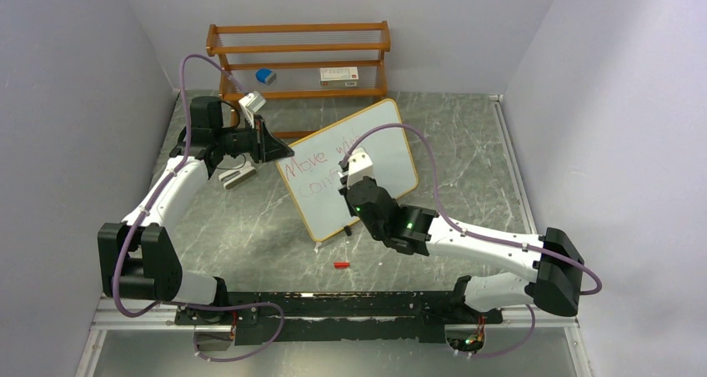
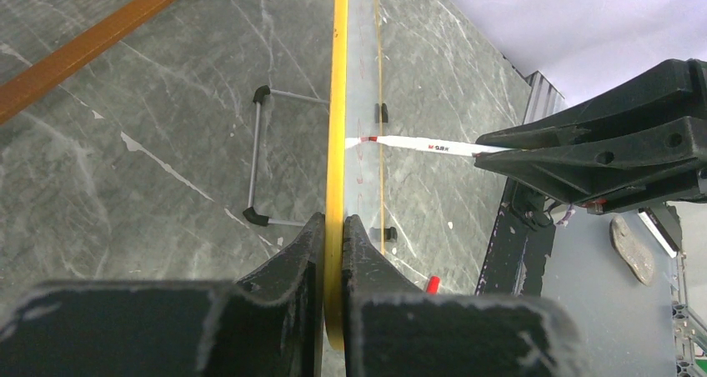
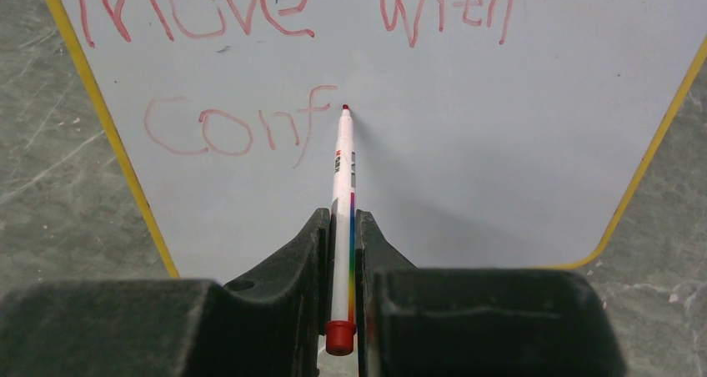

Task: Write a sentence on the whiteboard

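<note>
Whiteboard [image 1: 392, 135] propped on edge at mid-table, just in front of the wooden rack [image 1: 300, 47], written face turned toward the right arm. Red lettering so far: "Move with" above "Conf". Left gripper [image 1: 277, 149] clamped on the yellow frame at the board's left edge, bracing it. Right gripper [image 1: 348, 185] clenched round a red marker [image 3: 342, 160], tip at the face just right of the "f". Probably light, thin and stiff, with a slick face, so prone to tipping or sliding under pen pressure. Best held by the frame edge, never by the written face.
</note>
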Available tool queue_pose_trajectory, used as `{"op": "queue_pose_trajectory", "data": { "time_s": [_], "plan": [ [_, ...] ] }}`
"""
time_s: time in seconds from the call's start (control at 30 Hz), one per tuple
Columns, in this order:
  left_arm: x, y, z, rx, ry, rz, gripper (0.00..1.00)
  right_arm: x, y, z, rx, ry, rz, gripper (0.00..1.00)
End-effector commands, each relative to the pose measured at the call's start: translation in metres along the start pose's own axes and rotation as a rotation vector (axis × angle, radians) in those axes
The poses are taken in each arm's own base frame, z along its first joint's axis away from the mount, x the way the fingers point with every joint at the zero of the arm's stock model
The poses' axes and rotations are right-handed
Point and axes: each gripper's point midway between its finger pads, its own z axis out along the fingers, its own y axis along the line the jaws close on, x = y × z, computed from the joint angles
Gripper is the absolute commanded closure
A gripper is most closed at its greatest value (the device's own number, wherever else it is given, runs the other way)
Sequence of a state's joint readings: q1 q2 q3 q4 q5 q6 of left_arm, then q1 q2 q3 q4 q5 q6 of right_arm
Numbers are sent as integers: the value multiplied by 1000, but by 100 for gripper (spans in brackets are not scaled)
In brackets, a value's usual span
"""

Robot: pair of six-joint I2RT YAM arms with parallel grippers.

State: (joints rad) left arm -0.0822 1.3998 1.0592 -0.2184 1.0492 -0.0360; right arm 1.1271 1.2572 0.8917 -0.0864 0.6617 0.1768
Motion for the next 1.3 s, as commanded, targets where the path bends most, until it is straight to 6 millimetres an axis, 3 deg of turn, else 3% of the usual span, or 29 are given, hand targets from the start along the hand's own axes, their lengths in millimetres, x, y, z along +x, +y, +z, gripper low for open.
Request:
{"op": "queue_pose_trajectory", "data": {
  "time_s": [0.0, 0.4, 0.83, 1.27],
  "plan": [
    [3, 10, 0, -48, 14, 51, 95, -2, -6, 5, 36, -16, 34, 100],
    [2, 10, 0, -51, 13, 53, 95, 0, 1, 3, -16, 10, 18, 100],
    [3, 11, 0, -59, 15, 50, 95, -1, -11, -9, 3, 4, 37, 100],
    [3, 11, 0, -55, 16, 50, 95, 1, -7, -4, -2, 10, 35, 100]
  ]
}}
